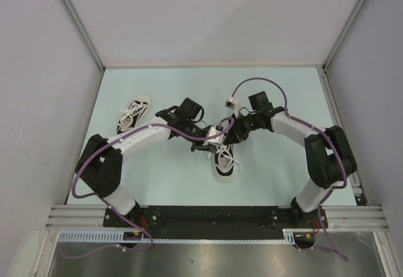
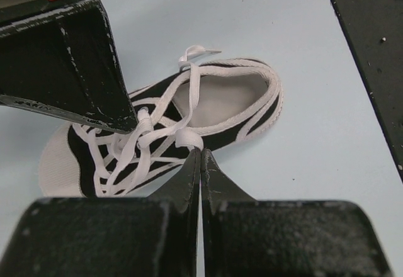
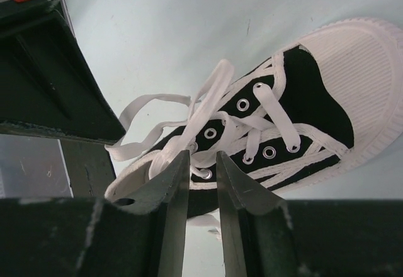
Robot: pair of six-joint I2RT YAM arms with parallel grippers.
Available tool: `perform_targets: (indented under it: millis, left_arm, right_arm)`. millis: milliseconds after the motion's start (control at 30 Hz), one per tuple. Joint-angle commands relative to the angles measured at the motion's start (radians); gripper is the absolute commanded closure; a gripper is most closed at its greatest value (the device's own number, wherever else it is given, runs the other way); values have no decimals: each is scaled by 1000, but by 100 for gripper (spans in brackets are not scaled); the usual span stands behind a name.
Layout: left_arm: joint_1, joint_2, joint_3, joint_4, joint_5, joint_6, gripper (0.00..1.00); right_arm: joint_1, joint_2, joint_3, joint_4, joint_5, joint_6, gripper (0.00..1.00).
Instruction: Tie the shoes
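Observation:
One of the shoes (image 1: 225, 163) lies mid-table, black canvas with a white toe cap (image 3: 352, 75) and loose white laces (image 2: 145, 141). The other shoe (image 1: 134, 114) lies apart at the far left. My left gripper (image 2: 200, 152) is shut, its tips pinching a strand of lace (image 2: 189, 140) just over the shoe's opening (image 2: 220, 101). From the other side my right gripper (image 3: 203, 157) hangs over the eyelets (image 3: 242, 105) with its jaws a narrow gap apart. Lace strands (image 3: 208, 101) run past its tips, and nothing shows clamped between them. In the top view both grippers (image 1: 213, 136) (image 1: 228, 136) meet over the shoe's laced front.
Grey enclosure walls ring the pale blue table (image 1: 176, 182). A metal rail (image 1: 214, 217) runs along the near edge between the arm bases. A purple cable with a white connector (image 1: 232, 102) loops behind the right arm. A dark strip (image 2: 371, 50) borders the table.

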Motion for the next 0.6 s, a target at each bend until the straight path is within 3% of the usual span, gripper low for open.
perform_targets:
  millis: [0, 567]
  left_arm:
    - [0, 7, 37, -8, 41, 21, 100]
    - [0, 26, 51, -6, 38, 23, 100]
  right_arm:
    - [0, -30, 41, 1, -40, 3, 70]
    - [12, 10, 51, 18, 26, 10, 69]
